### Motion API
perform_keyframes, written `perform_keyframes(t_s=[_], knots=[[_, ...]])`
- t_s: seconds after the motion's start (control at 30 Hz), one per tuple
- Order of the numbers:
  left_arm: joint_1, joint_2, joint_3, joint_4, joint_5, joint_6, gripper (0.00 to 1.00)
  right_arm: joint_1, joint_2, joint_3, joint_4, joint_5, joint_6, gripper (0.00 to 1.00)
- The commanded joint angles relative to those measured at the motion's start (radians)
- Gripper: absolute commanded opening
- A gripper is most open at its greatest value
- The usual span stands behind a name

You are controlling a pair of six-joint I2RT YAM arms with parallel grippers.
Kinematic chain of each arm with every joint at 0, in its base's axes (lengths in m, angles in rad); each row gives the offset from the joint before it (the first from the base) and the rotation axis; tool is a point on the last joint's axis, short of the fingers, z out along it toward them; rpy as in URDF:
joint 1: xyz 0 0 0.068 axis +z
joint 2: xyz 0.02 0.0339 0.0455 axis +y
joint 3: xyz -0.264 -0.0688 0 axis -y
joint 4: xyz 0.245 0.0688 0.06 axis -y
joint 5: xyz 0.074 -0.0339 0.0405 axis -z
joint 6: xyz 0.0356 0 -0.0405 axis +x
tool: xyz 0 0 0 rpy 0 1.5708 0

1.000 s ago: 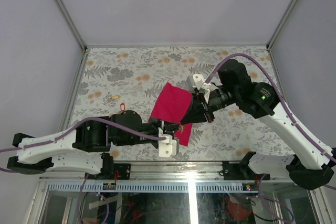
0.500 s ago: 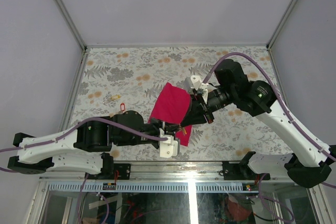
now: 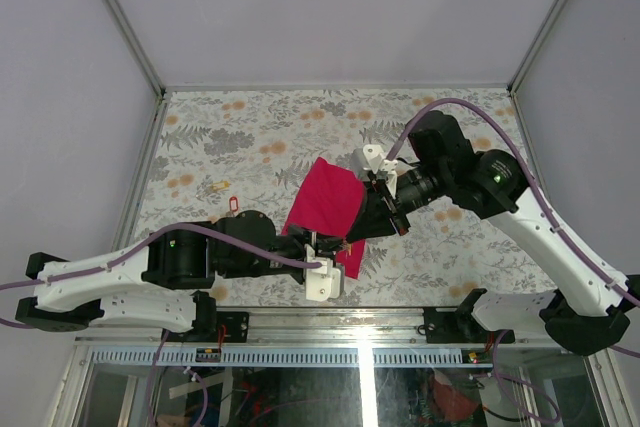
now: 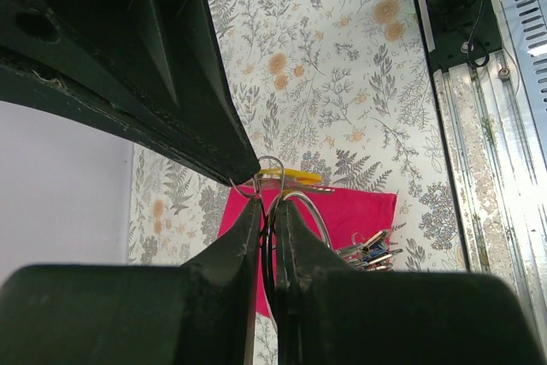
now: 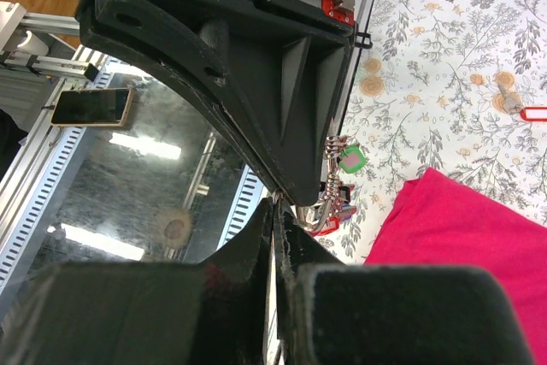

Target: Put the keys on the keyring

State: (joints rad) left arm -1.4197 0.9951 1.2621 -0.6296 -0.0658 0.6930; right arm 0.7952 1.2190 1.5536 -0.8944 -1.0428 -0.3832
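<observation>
Over the magenta cloth's (image 3: 322,197) near edge, the left gripper (image 4: 267,204) grasps the thin silver metal keyring (image 5: 333,187). The right gripper (image 5: 274,208) is clenched, on what I cannot tell. The step seems to be threading; next, the ring must be pried open.

The top camera looks down from high above, with both arms large. The wrist cameras sit just behind the left gripper (image 4: 267,211) and right gripper (image 5: 274,208), each facing the other (huge, very close). All three see the cloth (image 3: 325,202) under the grippers.
</observation>
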Motion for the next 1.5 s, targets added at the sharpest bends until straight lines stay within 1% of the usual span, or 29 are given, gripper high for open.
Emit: perform_keyframes(t_s=[0.0, 0.93, 1.17, 1.47], knots=[[0.003, -0.002, 0.049, 0.031, -0.037, 0.011, 0.0, -0.002, 0.008, 0.045, -0.083, -0.091, -0.018, 0.0], [0.005, 0.007, 0.072, 0.015, -0.06, -0.026, 0.0, 0.036, 0.016, 0.053, -0.202, -0.124, -0.049, 0.0], [0.013, 0.012, 0.074, 0.011, -0.064, -0.036, 0.0, 0.042, 0.01, 0.058, -0.204, -0.133, -0.037, 0.0], [0.032, 0.03, 0.092, 0.011, -0.05, -0.046, 0.0, 0.078, 0.033, 0.057, -0.204, -0.13, -0.036, 0.0]])
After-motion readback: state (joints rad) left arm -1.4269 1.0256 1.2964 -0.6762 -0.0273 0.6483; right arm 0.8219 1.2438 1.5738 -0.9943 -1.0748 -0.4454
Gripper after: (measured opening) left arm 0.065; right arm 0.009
